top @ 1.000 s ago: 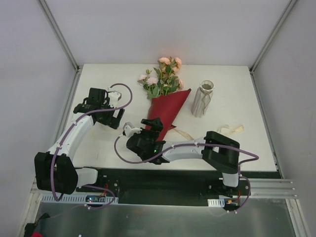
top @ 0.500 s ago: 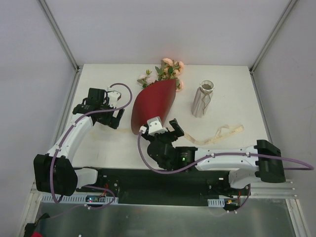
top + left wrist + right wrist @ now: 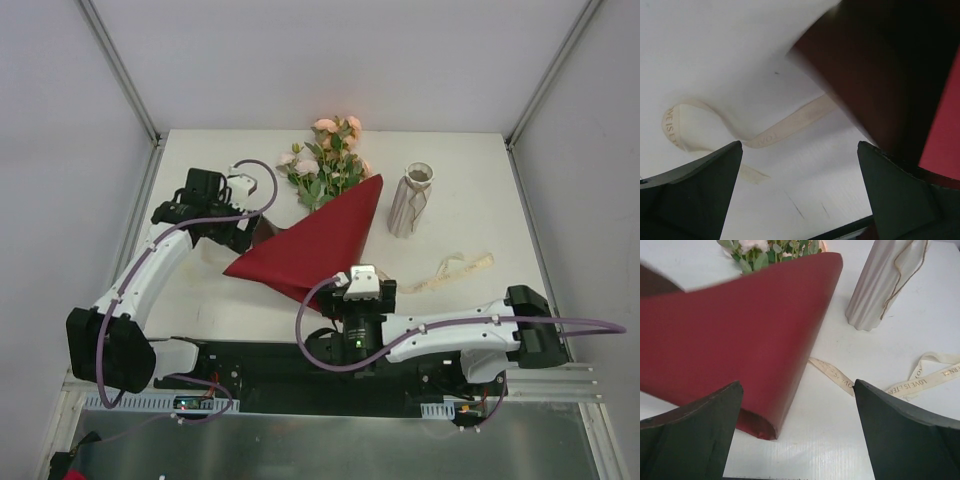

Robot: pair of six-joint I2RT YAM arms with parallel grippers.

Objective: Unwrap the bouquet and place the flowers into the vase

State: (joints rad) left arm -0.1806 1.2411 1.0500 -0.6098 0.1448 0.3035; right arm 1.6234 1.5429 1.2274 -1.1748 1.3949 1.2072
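The bouquet's maroon paper (image 3: 310, 245) (image 3: 735, 325) lies half unrolled, its loose corner reaching left. The flowers (image 3: 325, 160) (image 3: 767, 250) stick out of its far end. The white ribbed vase (image 3: 410, 200) (image 3: 885, 285) stands upright to the right of the paper. My left gripper (image 3: 243, 232) (image 3: 800, 167) is open at the paper's left corner, with dark paper (image 3: 880, 70) over its right finger and nothing between the jaws. My right gripper (image 3: 364, 280) (image 3: 797, 385) is open just short of the paper's curled near edge, holding nothing.
The untied cream ribbon (image 3: 455, 268) (image 3: 920, 380) trails over the table right of the paper, in front of the vase. Another stretch of ribbon (image 3: 740, 132) shows in the left wrist view. Grey walls close in the table's left, right and far sides.
The paper went from a tight cone to a sheet fanned out leftward. My right gripper swung right and nearer, off the paper. My left gripper shifted slightly right, to the paper's corner.
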